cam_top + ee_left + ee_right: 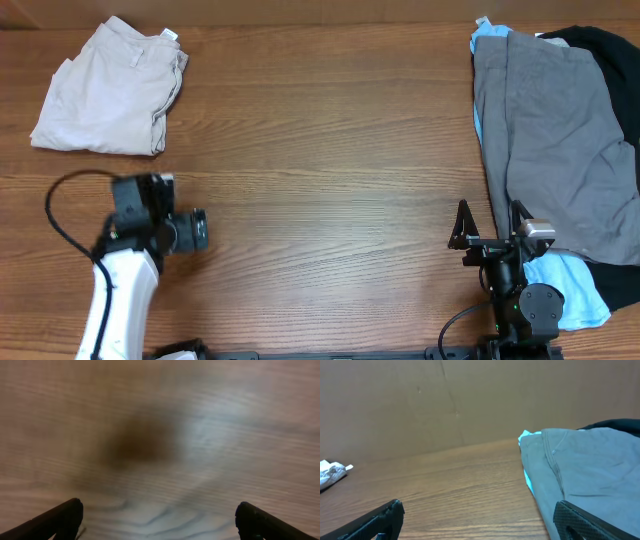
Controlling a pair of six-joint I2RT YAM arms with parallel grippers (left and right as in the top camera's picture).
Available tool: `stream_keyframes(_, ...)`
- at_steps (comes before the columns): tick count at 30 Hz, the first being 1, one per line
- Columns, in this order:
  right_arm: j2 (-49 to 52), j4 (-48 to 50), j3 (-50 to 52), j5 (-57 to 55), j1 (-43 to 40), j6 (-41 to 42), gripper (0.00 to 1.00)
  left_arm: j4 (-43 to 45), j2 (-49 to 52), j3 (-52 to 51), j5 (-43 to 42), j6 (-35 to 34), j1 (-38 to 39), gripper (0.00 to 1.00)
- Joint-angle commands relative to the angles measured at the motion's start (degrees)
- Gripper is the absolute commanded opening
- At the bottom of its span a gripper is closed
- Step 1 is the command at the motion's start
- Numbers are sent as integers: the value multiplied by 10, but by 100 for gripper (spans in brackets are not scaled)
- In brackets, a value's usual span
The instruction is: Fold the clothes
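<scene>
Four garments on the wooden table (pixel 320 150), in two groups well apart. At the table's far left corner, alone: the beige shorts (pixel 108 90), folded into a compact flat packet, a small white label at the far edge. Along the table's right side, in a loose overlapping heap: a grey garment (pixel 555 140) spread out on top, a light blue garment (pixel 578 288) beneath it, peeking out at the far corner and again at the near edge, and a black garment (pixel 605 45) showing at the far right. None of these three folded. Over the table's near left part, nearer than the shorts and apart from them: the left gripper (pixel 192 231), aimed down at bare wood, jaws spread wide, nothing between them. In the left wrist view, only blurred grain and a dark shadow patch on the table beyond the two black fingertips (pixel 70 515). At the table's near right part, just beside the grey garment's near left edge: the right gripper (pixel 490 228), raised and roughly level, jaws likewise spread wide and holding nothing. In the right wrist view, the grey garment (pixel 590 475) directly behind the right-hand one of its fingertips (pixel 580 522); touching or not, impossible to tell. Beyond the table's far edge, a plain brown wall (pixel 420 400).
</scene>
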State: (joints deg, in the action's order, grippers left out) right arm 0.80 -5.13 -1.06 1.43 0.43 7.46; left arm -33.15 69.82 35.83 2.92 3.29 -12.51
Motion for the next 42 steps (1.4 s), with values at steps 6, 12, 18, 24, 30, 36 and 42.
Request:
stream_keyframes(6,-6,4,6,-5,2,-2,100,300,-163,-188,-140,-24,-4,100)
stream_keyframes(12,-6,4,6,-5,2,-2,100,359,-267,-266,-225,-18,-4,100)
stream_keyframes(18,-6,4,6,-5,2,-2,100,413,-424,-326,-214,-52,5,100)
stream_keyframes(24,-6,4,6,-5,2,-2,100,407,-491,-334,-175,-102,5,100)
stream_keyframes(30,-6,4,6,-5,2,-2,100,407,-536,-343,-175,-102,5,100)
stream_keyframes(36,-6,4,6,-5,2,-2,100,378,-599,-355,-173,-110,6,100)
stream_keyframes(42,-6,4,6,-5,2,-2,100,352,-657,-355,-150,-111,7,100)
